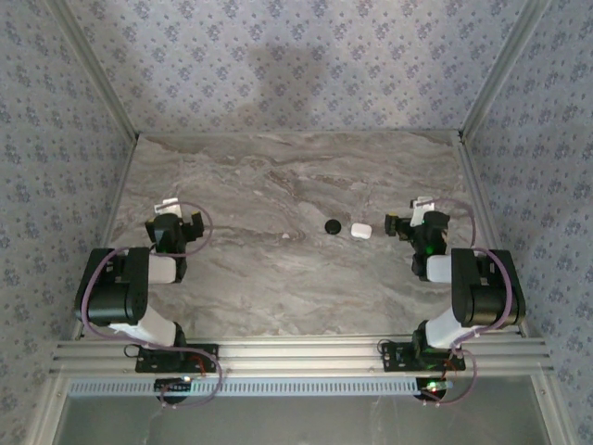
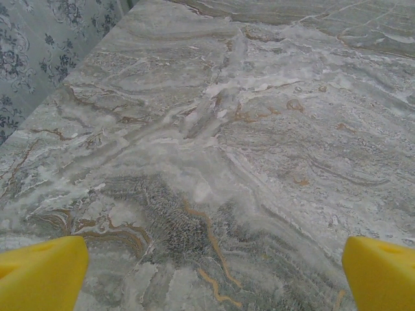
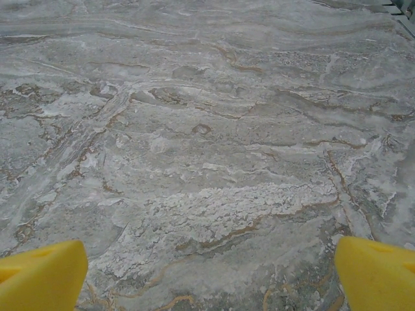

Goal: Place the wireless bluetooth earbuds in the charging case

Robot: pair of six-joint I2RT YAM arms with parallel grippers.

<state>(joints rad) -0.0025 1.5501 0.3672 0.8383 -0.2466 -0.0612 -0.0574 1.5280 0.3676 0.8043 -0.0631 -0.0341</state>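
A white rounded box [image 1: 359, 231], which looks like the charging case, lies on the marble table [image 1: 278, 176] right of centre. Just to its left sits a small black rounded item [image 1: 332, 225], too small to tell whether it is the earbuds. My left gripper [image 1: 181, 213] hovers over the table's left side, far from both. It is open, with yellow fingertips [image 2: 42, 272] wide apart and bare marble between them. My right gripper [image 1: 408, 215] stands just right of the white box. It is open too, its yellow fingertips [image 3: 42, 275] spread over bare marble.
Patterned walls [image 1: 296, 65] close the table in at the back and on both sides. An aluminium rail [image 1: 296, 357] runs along the near edge, where both arm bases are bolted. A tiny pale speck [image 1: 285, 237] lies left of the black item.
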